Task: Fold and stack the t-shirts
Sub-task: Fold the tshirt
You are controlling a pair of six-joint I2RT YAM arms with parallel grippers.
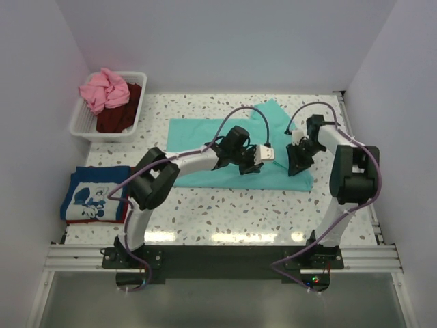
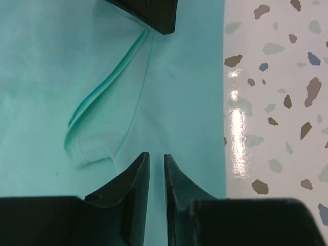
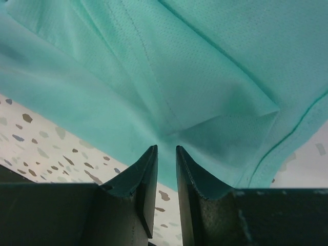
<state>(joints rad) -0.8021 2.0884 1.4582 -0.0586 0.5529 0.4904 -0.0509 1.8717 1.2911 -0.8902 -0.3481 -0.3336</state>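
Note:
A teal-green t-shirt (image 1: 201, 137) lies spread across the middle of the table. My left gripper (image 1: 251, 164) is low over its front right part, jaws almost together with teal cloth (image 2: 174, 92) in the narrow gap (image 2: 156, 156). My right gripper (image 1: 298, 164) is at the shirt's right edge, slightly open and empty, with the cloth (image 3: 195, 77) lying below the jaws (image 3: 166, 149). A folded blue t-shirt with white print (image 1: 95, 195) lies at the left. A pink t-shirt (image 1: 104, 89) and a dark maroon one (image 1: 123, 113) sit in the basket.
The white slatted basket (image 1: 80, 123) stands at the back left corner. Speckled tabletop (image 1: 239, 212) shows in front of the teal shirt. White walls close in the left, back and right sides. The right gripper's black tip (image 2: 148, 15) shows at the top of the left wrist view.

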